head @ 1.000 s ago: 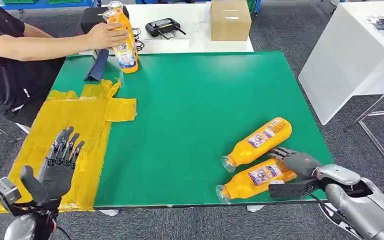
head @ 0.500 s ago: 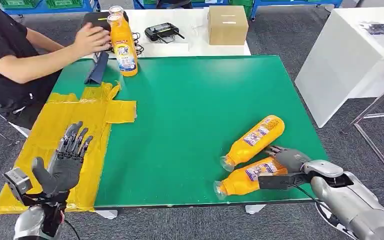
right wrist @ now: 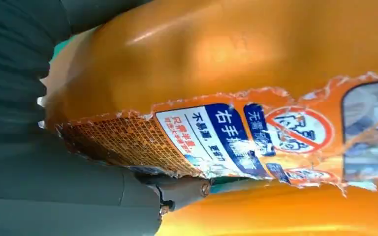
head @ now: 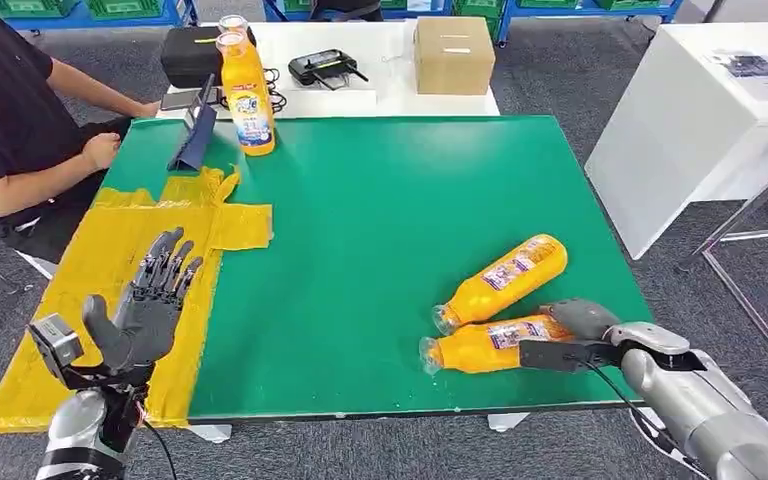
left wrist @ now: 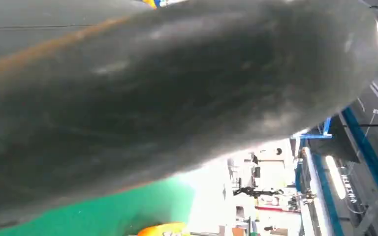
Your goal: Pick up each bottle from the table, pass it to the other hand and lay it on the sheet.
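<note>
Person's arm pulled back from upright bottles [head: 247, 95]; right robot hand [head: 582, 322] on near bottle [head: 490, 345] far from sheet, grip unclear, pickup w/ lift next; left robot hand [head: 145, 310] open.

Right hand's fingers [head: 564, 312] behind bottle [head: 485, 346]

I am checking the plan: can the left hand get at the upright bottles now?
Probably not. The left hand hovers open over the sheet at the near edge, while the upright bottles stand at the far edge. Nothing blocks the way.
</note>
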